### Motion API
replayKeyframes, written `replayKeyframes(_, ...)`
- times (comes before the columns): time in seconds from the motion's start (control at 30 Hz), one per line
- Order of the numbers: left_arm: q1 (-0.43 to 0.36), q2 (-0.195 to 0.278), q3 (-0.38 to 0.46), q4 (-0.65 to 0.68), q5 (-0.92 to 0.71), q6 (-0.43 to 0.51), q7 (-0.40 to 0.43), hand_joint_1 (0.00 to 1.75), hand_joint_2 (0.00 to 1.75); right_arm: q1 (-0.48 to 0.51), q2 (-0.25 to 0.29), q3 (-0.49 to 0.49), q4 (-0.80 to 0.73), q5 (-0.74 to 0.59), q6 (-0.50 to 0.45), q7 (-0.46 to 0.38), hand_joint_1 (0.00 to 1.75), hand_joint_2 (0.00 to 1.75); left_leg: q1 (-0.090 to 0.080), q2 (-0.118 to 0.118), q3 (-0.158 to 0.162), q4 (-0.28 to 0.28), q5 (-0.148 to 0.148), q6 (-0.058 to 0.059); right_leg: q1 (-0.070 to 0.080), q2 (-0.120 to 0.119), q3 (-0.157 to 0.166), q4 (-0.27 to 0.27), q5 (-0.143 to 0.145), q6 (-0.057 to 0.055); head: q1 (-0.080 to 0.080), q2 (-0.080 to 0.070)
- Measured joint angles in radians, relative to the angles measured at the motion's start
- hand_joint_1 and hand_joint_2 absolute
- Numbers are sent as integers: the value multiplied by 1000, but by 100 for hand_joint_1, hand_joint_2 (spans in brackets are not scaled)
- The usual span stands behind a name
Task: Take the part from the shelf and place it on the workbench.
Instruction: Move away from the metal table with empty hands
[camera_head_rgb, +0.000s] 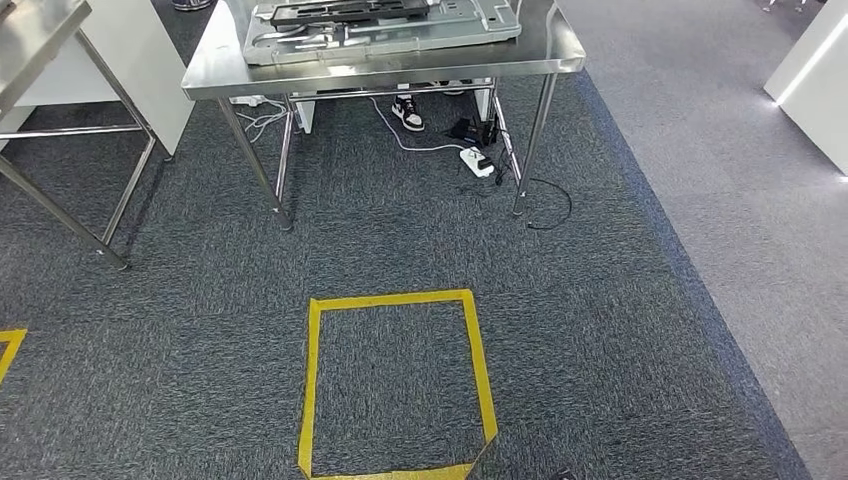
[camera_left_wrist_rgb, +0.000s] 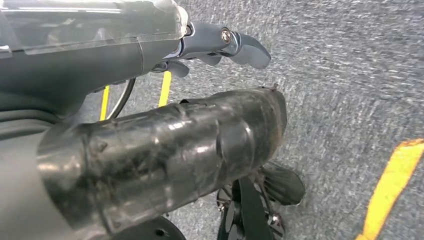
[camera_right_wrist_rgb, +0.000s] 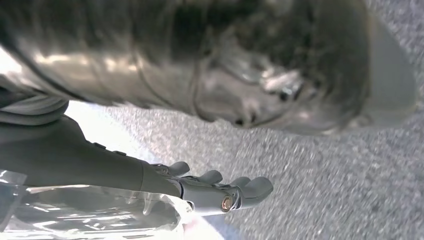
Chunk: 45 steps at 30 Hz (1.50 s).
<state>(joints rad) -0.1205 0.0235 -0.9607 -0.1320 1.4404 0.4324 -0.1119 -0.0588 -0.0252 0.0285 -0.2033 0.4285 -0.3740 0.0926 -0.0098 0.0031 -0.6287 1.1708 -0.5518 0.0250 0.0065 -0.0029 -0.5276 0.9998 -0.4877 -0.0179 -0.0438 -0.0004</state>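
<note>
The left hand (camera_left_wrist_rgb: 220, 47) and the right hand (camera_right_wrist_rgb: 220, 192) are seen in the wrist views hanging over grey carpet (camera_head_rgb: 600, 300), the fingers (camera_left_wrist_rgb: 250, 50) loosely extended and slightly apart, with nothing held in either hand. A clear cover is seen over each hand's back. A stainless steel desk (camera_head_rgb: 400, 70) is seen in the head view ahead of the robot, carrying a flat grey metal part (camera_head_rgb: 385, 30) with a dark frame laid on it. Whether this is the task's part or another one cannot be told; no shelf is identified with certainty, although a second steel frame (camera_head_rgb: 60, 130) stands at the far left. The grey part therefore lies well ahead of and above the fingers, well apart from both hands, and no contact exists. A yellow tape rectangle (camera_head_rgb: 395, 385) is marked on the carpet between the robot and the desk. Several risks are judged from here. A power strip (camera_head_rgb: 477, 160) and loose cables (camera_head_rgb: 545, 205) lie under the desk, just beside its right front leg, so a step taken too close could snag them. A shoe (camera_head_rgb: 408, 112) of a person is seen beyond the desk, so a wide arm swing could strike someone. If the robot stops outside the taped rectangle, the reach may fall short or the desk edge may be struck by the hanging fingers.
</note>
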Motion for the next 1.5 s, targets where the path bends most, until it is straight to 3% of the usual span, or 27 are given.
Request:
replayKeyframes(0.07,-3,6,-3,0,3,0,-2,0,0,-1,5,0,1,5,-8,-2,0,0,-19,-2,70,-129,52,26,2,3,2,0,-1,1,1,0)
replayKeyframes(0.1,-3,9,-4,0,5,0,-4,0,0,-2,8,0,1,5,-13,-3,0,0,-26,-1,88,-165,64,34,1,4,2,0,-1,3,0,0)
replayKeyframes(0.17,-4,12,-6,0,11,0,-9,0,0,-3,10,-4,1,0,-26,-8,0,0,-32,5,95,-184,68,42,-1,7,0,-3,0,10,-1,0)
replayKeyframes(0.23,-3,12,-6,0,14,0,-12,0,0,-1,10,-10,1,-5,-34,-12,0,0,-26,15,107,-206,77,44,1,9,0,3,-6,19,0,0)
replayKeyframes(0.3,-3,11,-7,0,15,0,-13,0,0,1,11,-14,2,-6,-39,-12,0,0,-18,26,119,-227,84,46,0,9,-30,67,-43,30,2,0)
replayKeyframes(0.37,-4,10,-7,0,15,0,-14,0,0,1,10,-17,2,-6,-48,-11,0,0,-17,35,120,-228,81,50,-7,8,-100,193,-97,43,5,0)
replayKeyframes(0.4,-4,10,-8,0,15,0,-14,0,0,2,10,-20,3,-5,-50,-11,0,0,-16,40,121,-226,78,49,-12,8,-130,243,-110,49,5,0)
replayKeyframes(0.43,-4,10,-8,0,15,0,-14,0,0,3,10,-22,4,-3,-52,-10,0,0,-14,45,121,-222,73,48,-16,6,-147,263,-104,54,5,0)
replayKeyframes(0.5,-4,8,-9,0,15,1,-13,0,0,5,9,-26,5,2,-52,-10,0,0,-8,58,123,-207,59,40,-25,-8,-122,191,-39,66,5,0)
replayKeyframes(0.57,-4,9,-10,0,15,1,-12,0,0,3,10,-26,6,5,-52,-9,0,0,-6,72,121,-184,38,25,-25,-47,-74,78,12,68,6,0)
replayKeyframes(0.63,-5,11,-10,0,15,2,-12,0,0,-1,11,-28,7,8,-53,-9,0,0,-8,87,121,-168,22,12,-20,-64,-60,39,15,52,7,0)
replayKeyframes(0.7,-6,11,-11,0,14,3,-10,0,0,-1,12,-31,8,11,-52,-9,0,0,-8,103,125,-164,14,3,-17,-40,-61,40,14,34,6,0)
replayKeyframes(0.73,-7,10,-12,0,13,2,-9,0,0,0,12,-33,8,13,-52,-9,0,0,-6,94,125,-157,6,-2,-18,-29,-60,38,15,28,5,0)
replayKeyframes(0.8,-7,8,-12,0,12,2,-7,0,0,-1,12,-33,8,18,-52,-6,0,0,1,52,96,-93,-36,-14,-21,-7,-58,35,18,18,2,0)
replayKeyframes(0.87,-6,7,-12,0,12,2,-5,0,0,-3,12,-33,8,22,-51,0,0,0,6,14,32,35,-93,-21,-22,16,-60,35,20,14,0,0)
replayKeyframes(0.93,-4,7,-13,0,12,2,-2,0,0,-4,12,-34,9,24,-51,6,0,0,8,7,-25,126,-107,-22,-21,44,-60,35,19,13,0,0)
replayKeyframes(0.97,-3,7,-13,0,12,1,-1,0,0,-3,12,-34,9,25,-51,8,0,0,9,5,-33,121,-84,-20,-21,59,-58,35,19,13,0,0)
replayKeyframes(1.0,-2,7,-13,0,12,1,0,0,0,-3,12,-34,9,27,-50,9,0,0,10,0,-21,77,-45,-17,-21,74,-56,35,19,13,1,0)
replayKeyframes(1.07,-2,7,-13,0,12,0,2,0,0,-4,12,-34,10,33,-42,10,0,0,12,-41,26,-56,32,-9,-21,101,-54,36,18,17,1,0)
replayKeyframes(1.13,-3,7,-14,0,12,0,4,0,0,-6,9,-34,10,38,-27,9,0,0,11,-81,55,-131,56,-2,-26,125,-59,36,19,27,2,0)
replayKeyframes(1.2,-8,7,-16,0,10,-1,6,0,0,-5,6,-34,10,42,-15,9,0,0,6,-75,62,-143,55,6,-32,149,-64,31,25,43,2,0)
replayKeyframes(1.23,-11,7,-17,0,8,-1,8,0,0,-2,5,-34,10,44,-13,9,0,0,6,-61,66,-150,59,12,-33,146,-65,32,25,49,2,0)
replayKeyframes(1.3,-11,7,-18,0,5,-2,11,0,0,1,3,-34,10,47,-11,9,0,0,8,-33,76,-169,68,27,-26,95,-83,72,-1,54,6,0)
replayKeyframes(1.37,-6,7,-20,0,4,-3,13,0,0,-3,-1,-34,10,49,-11,9,0,0,4,-5,79,-177,70,37,-20,31,-137,185,-65,54,10,0)
replayKeyframes(1.43,-4,7,-21,0,2,-4,14,0,0,-4,-3,-34,10,52,-11,9,0,0,0,24,77,-175,68,41,-19,13,-182,282,-104,56,11,0)
replayKeyframes(1.47,-4,7,-22,0,0,-5,14,0,0,-3,-4,-34,10,53,-11,9,0,0,-1,37,77,-175,67,42,-20,9,-180,284,-96,57,11,0)
replayKeyframes(1.5,-4,7,-24,0,-3,-7,14,0,0,-2,-4,-34,10,54,-11,9,0,0,-1,49,78,-174,65,41,-19,4,-158,247,-71,56,11,0)
